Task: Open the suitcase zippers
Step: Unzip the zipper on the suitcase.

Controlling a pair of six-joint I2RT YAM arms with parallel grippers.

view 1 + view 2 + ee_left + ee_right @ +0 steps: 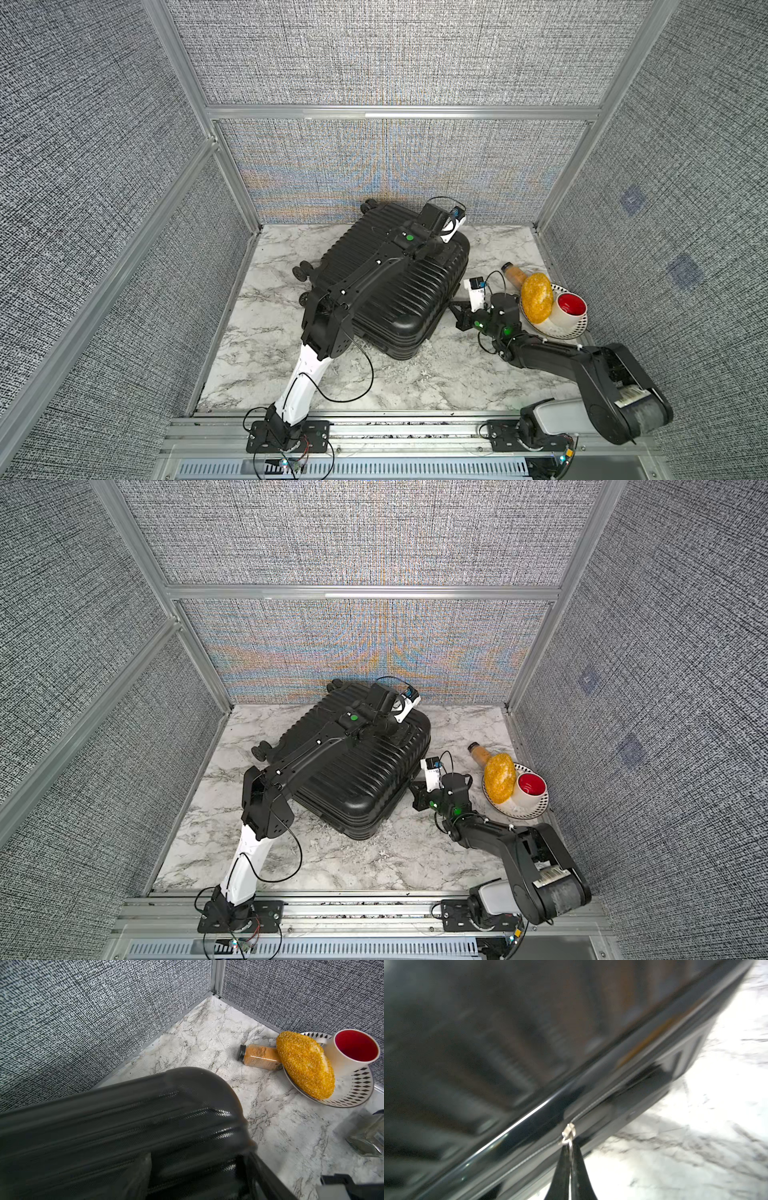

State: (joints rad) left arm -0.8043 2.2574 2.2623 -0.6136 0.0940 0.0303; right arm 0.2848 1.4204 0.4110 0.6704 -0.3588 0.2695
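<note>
The black ribbed suitcase (386, 299) (353, 771) lies flat on the marble table, wheels toward the left. My left arm reaches across its top shell. The left gripper (434, 249) (390, 729) (203, 1167) sits on the far right corner of the shell (124, 1115), its fingers (143, 1167) spread wide with only the ribbed surface under them. My right gripper (453, 305) (415, 789) (570, 1147) is at the case's right side, shut on a small silver zipper pull (568, 1132). The pull sits on the zipper track (591, 1109) running along the seam.
A patterned plate (557, 332) at the right wall carries a seeded bread roll (537, 302) and a white cup with a red inside (570, 309). A spice jar (515, 274) lies beside it. The case's far end nearly touches the back wall.
</note>
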